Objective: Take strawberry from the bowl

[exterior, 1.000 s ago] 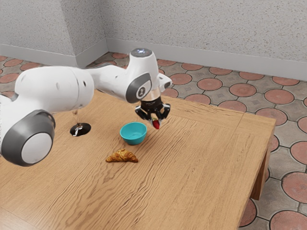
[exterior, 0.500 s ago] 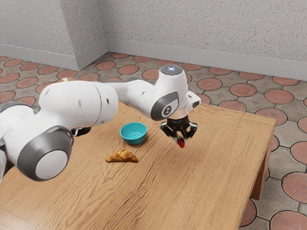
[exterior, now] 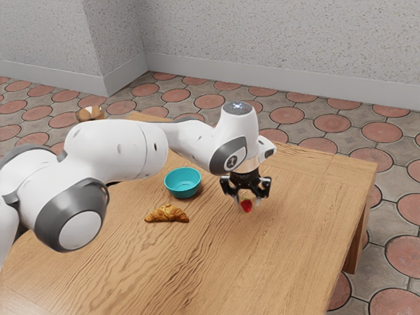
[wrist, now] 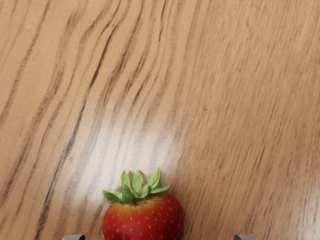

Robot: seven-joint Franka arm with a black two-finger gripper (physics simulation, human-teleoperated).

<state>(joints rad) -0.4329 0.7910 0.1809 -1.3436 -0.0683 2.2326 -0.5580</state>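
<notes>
Lies at the exterior view's left, on the table [exterior: 295, 230]: croissant [exterior: 167, 214], well apart from the jaws. Stands upright near it: bowl [exterior: 182, 184]. Farther to the exterior view's right, well clear of the bowl: gripper [exterior: 247, 200], pointing down, jaws spread wide, nothing pinched.

Sits right beneath the palm, low between the two fingertips: strawberry [exterior: 247, 207], outside the bowl. At the wood or barely above it; no telling which for certain. In the wrist view, lies off-centre: just beside one fingertip, with a broader gap to the other, both sides free of contact. Turns its leafy crown out across the line joining the fingers; to judge by the crown, runs its long axis crosswise to the closing direction, not along it.

By all signs, taking-out is as good as done, down to letting go. Calls next for a straight rise, jaws kept wide, no sideways drift. Chief risk: brushing the fruit with the nearer finger and rolling it.
</notes>
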